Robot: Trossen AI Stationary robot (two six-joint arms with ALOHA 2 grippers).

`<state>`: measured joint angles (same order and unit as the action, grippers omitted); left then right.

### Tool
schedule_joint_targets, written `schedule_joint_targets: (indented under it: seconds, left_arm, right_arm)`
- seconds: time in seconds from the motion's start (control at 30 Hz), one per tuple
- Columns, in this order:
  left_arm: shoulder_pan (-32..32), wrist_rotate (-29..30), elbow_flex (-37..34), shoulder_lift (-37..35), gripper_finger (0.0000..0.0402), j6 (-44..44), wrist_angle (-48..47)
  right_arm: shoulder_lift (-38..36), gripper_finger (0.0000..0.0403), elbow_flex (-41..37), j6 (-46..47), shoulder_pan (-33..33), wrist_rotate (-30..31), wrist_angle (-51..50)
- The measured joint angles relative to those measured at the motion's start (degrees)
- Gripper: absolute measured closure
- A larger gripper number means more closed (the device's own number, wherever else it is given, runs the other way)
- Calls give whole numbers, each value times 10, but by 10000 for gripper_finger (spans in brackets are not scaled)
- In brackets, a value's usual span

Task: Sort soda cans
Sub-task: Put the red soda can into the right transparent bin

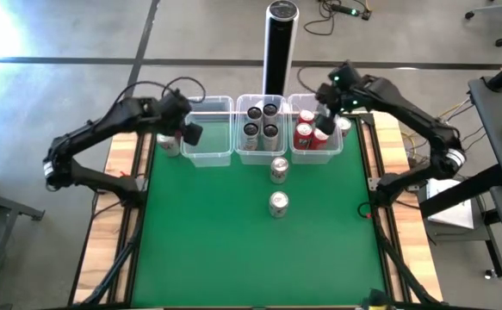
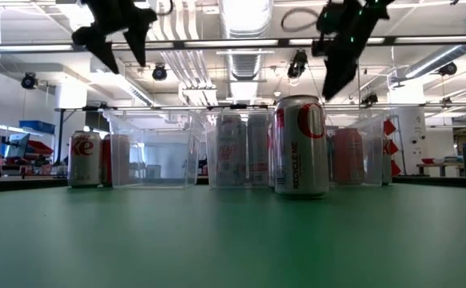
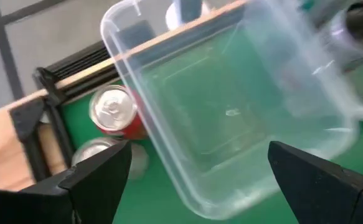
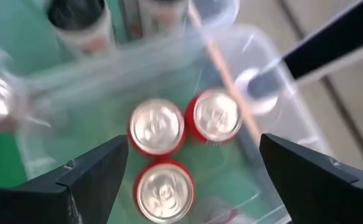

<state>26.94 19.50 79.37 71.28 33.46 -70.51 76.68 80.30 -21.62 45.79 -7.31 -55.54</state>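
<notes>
Green baize covered the table (image 1: 233,250), and three clear bins were lined up along its far edge, in front of a tall black-and-silver post (image 1: 280,43). The left bin (image 1: 207,133) was seen to hold nothing, the middle bin (image 1: 262,129) held four dark cans (image 1: 261,121), and three red cans (image 4: 175,143) were counted in the right bin (image 1: 315,142) from the right wrist view. Two silver-white cans (image 1: 278,185) were left standing on the open green, one behind the other, near the middle bin. Two more cans (image 1: 169,143), one of them red, stood just outside the left bin, and another can (image 1: 344,126) was partly seen beside the right bin.

The right end effector (image 1: 326,116) was held above the right bin with its fingers spread and nothing between them, so a red can was judged to have just been dropped off. The left end effector (image 1: 184,129) was poised over the left bin's outer edge, likewise released and empty.

Sorting was judged well along: dark cans finished, red nearly so, silver-white not yet begun. For the next move, a descent onto an unsorted can would be called for, most readily by the left arm onto the pair beside its bin, with the fingers closed around the can's body before it is lifted over the bin wall.
</notes>
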Motion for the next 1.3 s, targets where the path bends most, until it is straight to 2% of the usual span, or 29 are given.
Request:
schedule_joint_targets:
  seconds: [0.2,0.37,0.53,0.63,0.8,0.83,0.97,1.3]
  left_arm:
    - [87,-48,48,49,40,-197,-36]
    - [121,-65,112,89,40,-389,-98]
    - [148,-124,113,106,40,-509,-105]
    - [161,-124,95,116,40,-557,-121]
    - [167,-2,81,149,40,-563,-117]
    - [167,0,80,157,40,-562,-126]
    - [182,-70,72,163,40,-567,-116]
    - [226,-70,-5,134,40,-627,-52]
  right_arm:
    - [-48,44,43,28,-14,-2,-8]
    - [-85,44,48,44,-14,-2,-29]
    - [-112,44,43,51,-14,-2,-47]
    - [-125,44,38,58,-14,-1,-59]
    - [-145,44,33,69,-14,-1,-74]
    - [-148,44,31,71,-14,-1,-75]
    - [-156,44,30,73,-14,-1,-81]
    - [-164,44,30,77,-14,0,-106]
